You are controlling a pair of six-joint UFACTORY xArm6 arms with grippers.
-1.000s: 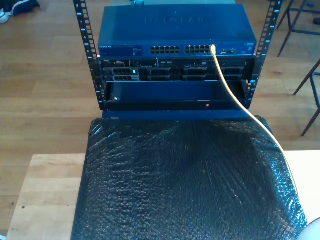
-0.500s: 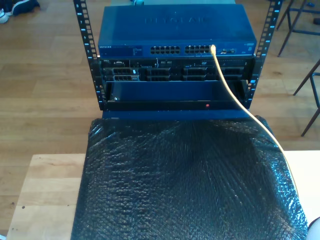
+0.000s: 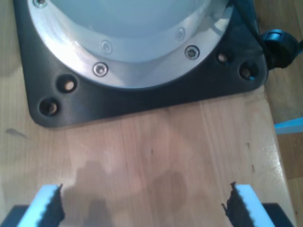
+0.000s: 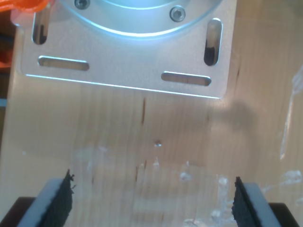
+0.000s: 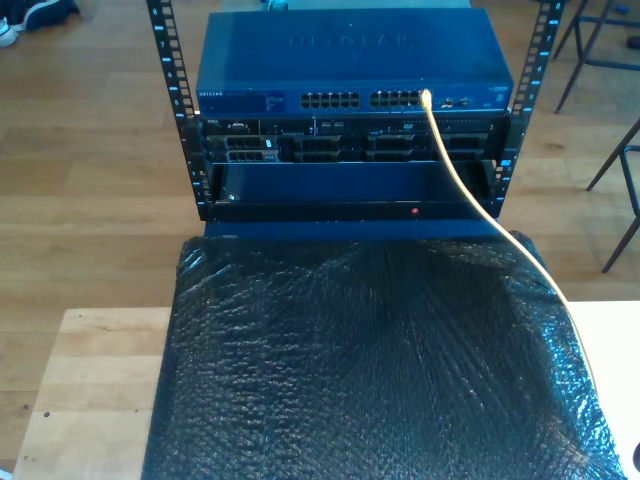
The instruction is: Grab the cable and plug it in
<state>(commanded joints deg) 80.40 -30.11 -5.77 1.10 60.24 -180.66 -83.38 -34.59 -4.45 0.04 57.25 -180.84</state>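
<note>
The pale yellow cable [image 5: 470,200] has its upper end at a port near the exterior view's right end of the blue switch's [image 5: 350,60] port row. From there it runs down and toward the exterior view's right, over the black crinkled sheet [image 5: 370,370]. My first gripper [image 3: 144,208] is open over bare wood, with nothing between its fingers, and faces a black base plate [image 3: 151,94] carrying a round silver arm base. My second gripper [image 4: 152,204] is open too, empty, over scuffed wood below a slotted silver mounting plate [image 4: 128,71].
The switch sits on top of a black rack [image 5: 170,70] with server units [image 5: 350,145] below it. A wooden table [image 5: 90,380] lies under the black sheet. Chair legs [image 5: 620,160] stand on the floor at the exterior view's right. An orange part [image 4: 23,4] borders the silver plate.
A small white shape at the exterior view's lower right corner has slid almost out of the picture. The cable and the switch have not moved.
</note>
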